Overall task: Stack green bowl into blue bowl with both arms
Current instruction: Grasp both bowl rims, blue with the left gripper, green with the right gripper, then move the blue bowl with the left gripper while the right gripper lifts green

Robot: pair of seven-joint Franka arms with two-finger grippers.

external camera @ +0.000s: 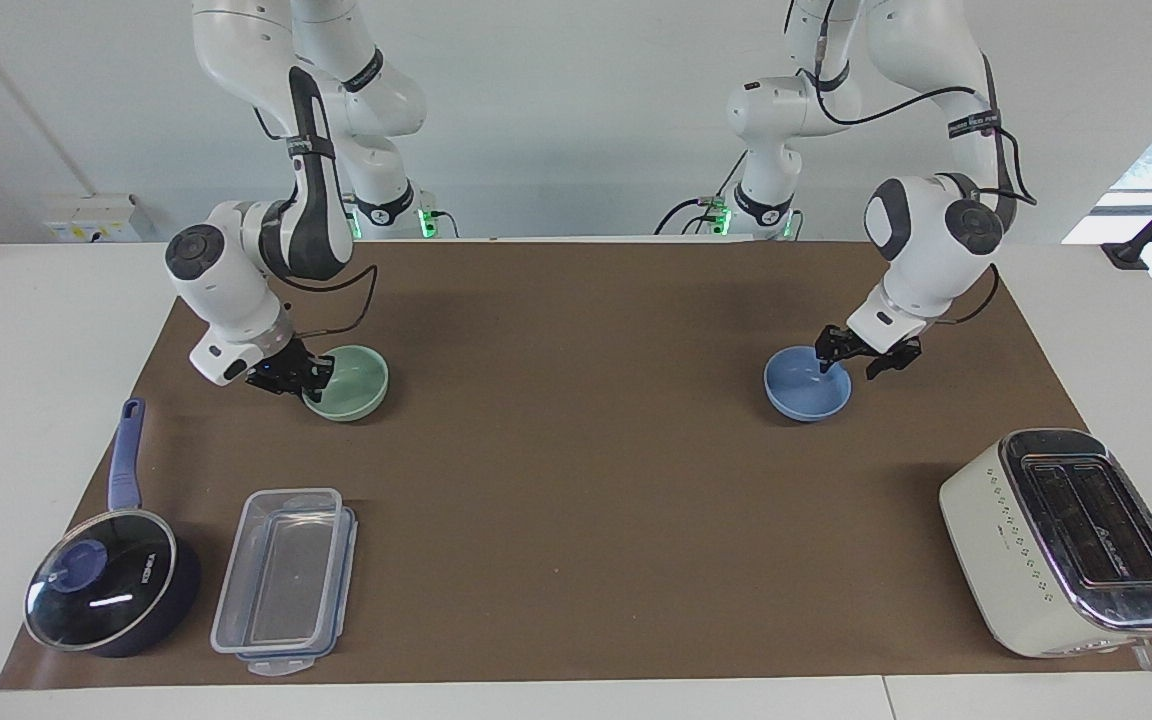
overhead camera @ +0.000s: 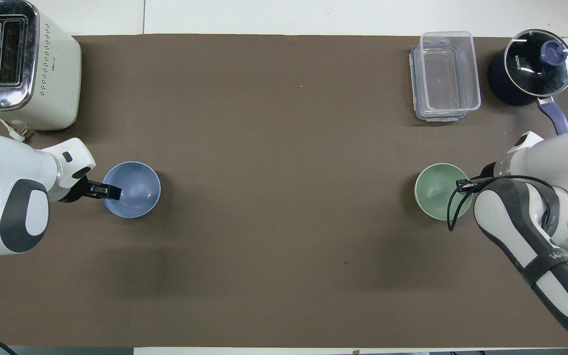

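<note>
The green bowl (external camera: 348, 382) stands on the brown mat toward the right arm's end; it also shows in the overhead view (overhead camera: 439, 191). My right gripper (external camera: 308, 378) (overhead camera: 463, 185) is down at the bowl's rim on the side toward the mat's end, and its fingers look closed on that rim. The blue bowl (external camera: 804, 388) (overhead camera: 133, 190) stands toward the left arm's end. My left gripper (external camera: 850, 362) (overhead camera: 111, 191) is open and straddles the blue bowl's rim, one finger inside and one outside.
A white toaster (external camera: 1066, 540) stands farther from the robots than the blue bowl. A clear lidded container (external camera: 284, 578) and a dark blue saucepan with a glass lid (external camera: 106, 590) stand farther from the robots than the green bowl.
</note>
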